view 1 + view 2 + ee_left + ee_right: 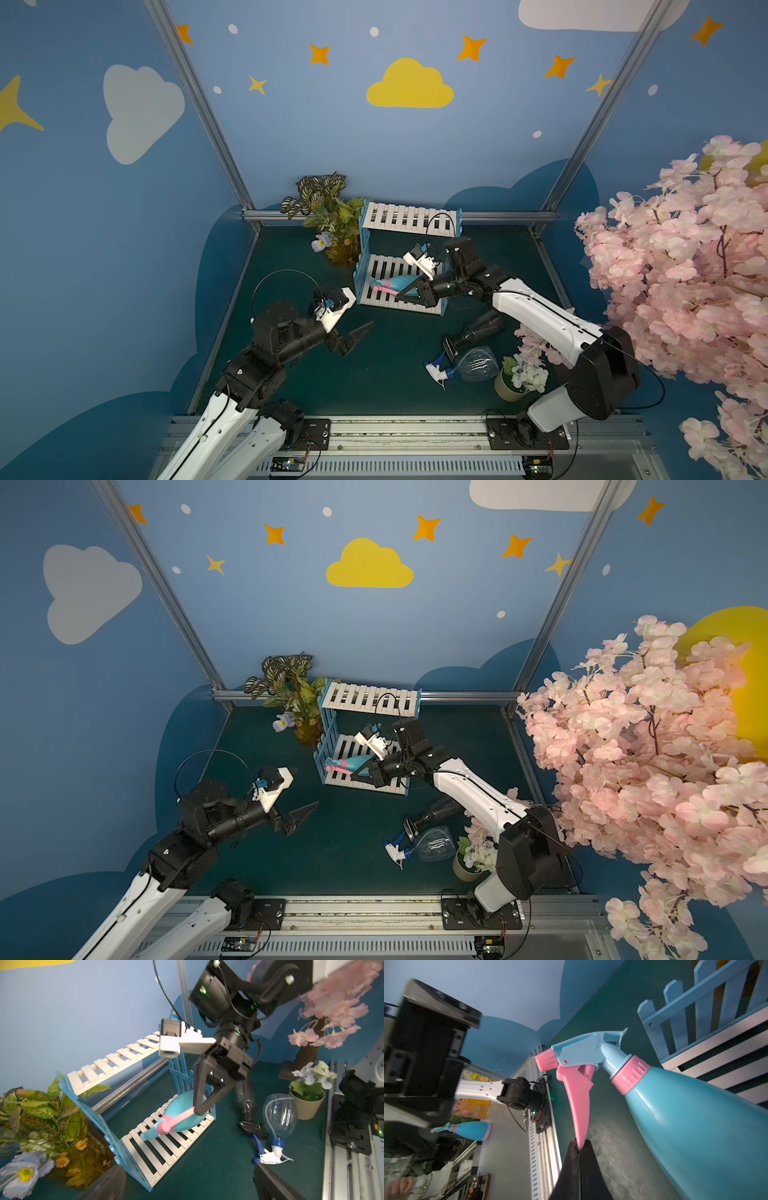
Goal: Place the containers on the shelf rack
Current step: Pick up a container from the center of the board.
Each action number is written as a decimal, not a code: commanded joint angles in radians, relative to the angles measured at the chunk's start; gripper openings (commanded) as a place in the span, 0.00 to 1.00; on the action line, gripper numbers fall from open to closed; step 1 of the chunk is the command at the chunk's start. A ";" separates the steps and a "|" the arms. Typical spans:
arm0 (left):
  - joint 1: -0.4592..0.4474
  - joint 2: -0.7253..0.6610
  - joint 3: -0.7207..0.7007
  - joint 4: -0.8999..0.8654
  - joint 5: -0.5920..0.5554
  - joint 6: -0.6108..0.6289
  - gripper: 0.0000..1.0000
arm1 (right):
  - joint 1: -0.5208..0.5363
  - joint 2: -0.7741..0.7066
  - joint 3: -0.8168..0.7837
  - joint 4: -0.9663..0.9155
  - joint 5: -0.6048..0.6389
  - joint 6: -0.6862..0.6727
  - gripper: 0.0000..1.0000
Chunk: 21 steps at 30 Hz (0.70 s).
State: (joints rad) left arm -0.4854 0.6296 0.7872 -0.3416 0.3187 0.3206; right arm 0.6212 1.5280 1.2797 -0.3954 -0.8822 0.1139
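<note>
**Blue bottle on the lower shelf, held by its trigger**

The dark green table [374, 374] has a pink blossom tree [685, 257] crowding its right edge. At the back stands the shelf rack [409, 218], with a leafy plant in an amber vase [343, 249] just beside its left picket side.

The light blue bottle [401, 283] lies on its side across the rack's lower slats, with its pink nozzle pointing toward the front of the table. The right gripper [399, 297] has its fingers pressed together, pinching the tip of the bottle's pink trigger [579, 1105].

The left gripper [358, 338] hangs over bare table in front of the rack, spread wide and holding nothing.

The clear bottle [473, 363] and the dark bottle [478, 330] lie on the table front right, touching each other, near a cream pot of white flowers [509, 388].

Print on the yellow packs [477, 1105] beyond the table is too blurred to read.
</note>
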 commanded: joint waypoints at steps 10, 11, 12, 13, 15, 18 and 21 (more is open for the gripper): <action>-0.005 0.092 0.052 0.001 0.271 0.123 0.93 | 0.002 -0.118 0.055 -0.389 -0.256 -0.298 0.00; -0.009 0.097 0.053 0.007 0.290 0.117 0.90 | 0.003 -0.120 0.055 -0.398 -0.262 -0.308 0.00; -0.014 0.102 0.054 0.014 0.299 0.113 0.88 | 0.005 -0.124 0.056 -0.404 -0.273 -0.310 0.00; -0.019 0.108 0.053 0.018 0.304 0.111 0.86 | 0.012 -0.125 0.056 -0.410 -0.280 -0.315 0.00; -0.035 0.120 0.053 0.027 0.312 0.109 0.85 | 0.025 -0.122 0.064 -0.437 -0.278 -0.336 0.00; -0.050 0.145 0.057 0.038 0.332 0.100 0.85 | 0.045 -0.107 0.081 -0.498 -0.265 -0.382 0.00; -0.054 0.174 0.072 0.019 0.347 0.107 0.82 | 0.054 -0.096 0.093 -0.517 -0.273 -0.396 0.00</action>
State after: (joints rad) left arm -0.5350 0.7879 0.8234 -0.3283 0.6174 0.4335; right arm 0.6636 1.4315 1.3376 -0.8478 -1.1217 -0.2264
